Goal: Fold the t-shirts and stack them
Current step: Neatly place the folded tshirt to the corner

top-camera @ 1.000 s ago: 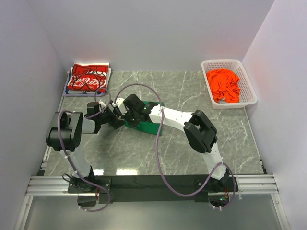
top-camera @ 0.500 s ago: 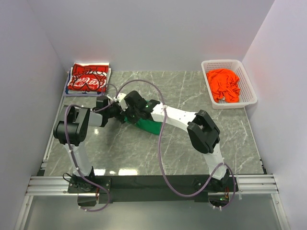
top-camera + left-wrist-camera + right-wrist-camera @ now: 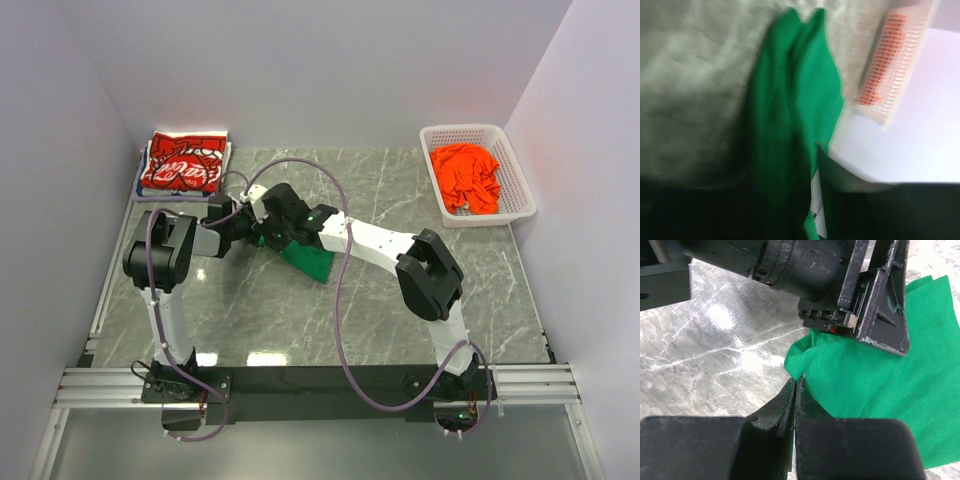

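Observation:
The green t-shirt lies folded mid-table, and both grippers meet at its left end. My right gripper is shut on a bunched edge of that green cloth. My left gripper faces it from the left, its black body over the cloth. The left wrist view is blurred: green cloth runs down between the dark jaws, and I cannot tell their grip. A red t-shirt with white print lies folded at the back left. An orange t-shirt lies crumpled in the basket.
The white mesh basket stands at the back right against the wall. The right arm's white link stretches across the table's middle. Walls close in the left, back and right sides. A bluish cloth edge shows under the red shirt.
Both grippers have moved back with the green shirt's end. The left gripper's jaws have narrowed around the cloth. The right gripper has stayed shut.

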You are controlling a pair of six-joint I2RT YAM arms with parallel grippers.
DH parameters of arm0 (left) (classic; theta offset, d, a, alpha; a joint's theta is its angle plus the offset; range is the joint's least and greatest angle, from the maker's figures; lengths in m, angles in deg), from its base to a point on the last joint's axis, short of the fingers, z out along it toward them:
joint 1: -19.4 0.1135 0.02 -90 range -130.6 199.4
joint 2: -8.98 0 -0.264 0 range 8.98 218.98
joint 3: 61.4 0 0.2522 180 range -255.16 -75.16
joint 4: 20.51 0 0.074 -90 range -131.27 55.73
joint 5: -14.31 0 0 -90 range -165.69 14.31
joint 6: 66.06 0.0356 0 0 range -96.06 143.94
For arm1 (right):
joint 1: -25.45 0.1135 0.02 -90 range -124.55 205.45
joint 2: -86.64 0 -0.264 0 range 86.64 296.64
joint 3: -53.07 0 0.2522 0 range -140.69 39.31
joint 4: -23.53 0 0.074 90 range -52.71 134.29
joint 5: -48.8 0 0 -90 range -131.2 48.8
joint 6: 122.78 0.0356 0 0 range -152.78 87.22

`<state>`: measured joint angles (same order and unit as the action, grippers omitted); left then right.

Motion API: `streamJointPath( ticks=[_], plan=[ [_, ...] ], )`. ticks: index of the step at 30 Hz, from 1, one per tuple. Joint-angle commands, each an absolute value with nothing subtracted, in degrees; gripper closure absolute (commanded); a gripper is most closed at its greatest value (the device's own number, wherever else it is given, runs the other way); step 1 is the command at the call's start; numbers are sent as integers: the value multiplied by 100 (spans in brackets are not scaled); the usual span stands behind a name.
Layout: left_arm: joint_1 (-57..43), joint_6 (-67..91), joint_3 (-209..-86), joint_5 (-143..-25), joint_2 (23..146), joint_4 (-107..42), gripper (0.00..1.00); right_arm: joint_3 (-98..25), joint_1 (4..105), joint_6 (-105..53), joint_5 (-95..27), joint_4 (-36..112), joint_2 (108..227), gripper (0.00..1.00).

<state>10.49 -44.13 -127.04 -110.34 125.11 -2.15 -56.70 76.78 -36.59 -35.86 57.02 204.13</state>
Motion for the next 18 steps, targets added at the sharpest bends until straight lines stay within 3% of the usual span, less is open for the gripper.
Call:
streamJointPath(
  ticks=[1,5,9,10,11,12,18],
  plan=[
    [1017,-4050,-12903,-10645,12745,-543,65,-5948,7651,-3550,-3540,5565,20274,99],
    [1026,-3294,-13509,-10355,12763,-1588,85,-5896,7590,-3515,-3575,5654,20213,87],
    [1026,-2189,-14290,-10013,12693,-2353,88,-5755,7362,-3366,-3496,5812,19950,63],
    [1035,-1994,-14449,-9916,12692,-2686,88,-5650,7292,-3305,-3461,5890,19862,44],
    [1052,-1826,-14756,-9828,12692,-2837,88,-5571,7160,-3287,-3382,5909,19687,35],
    [1078,-1564,-14907,-9723,12710,-3004,87,-5466,7081,-3287,-3364,5874,19572,14],
    [1254,-518,-16611,-9055,13157,-4490,82,-4806,6755,-3225,-3513,5855,18912,12]
  ],
)
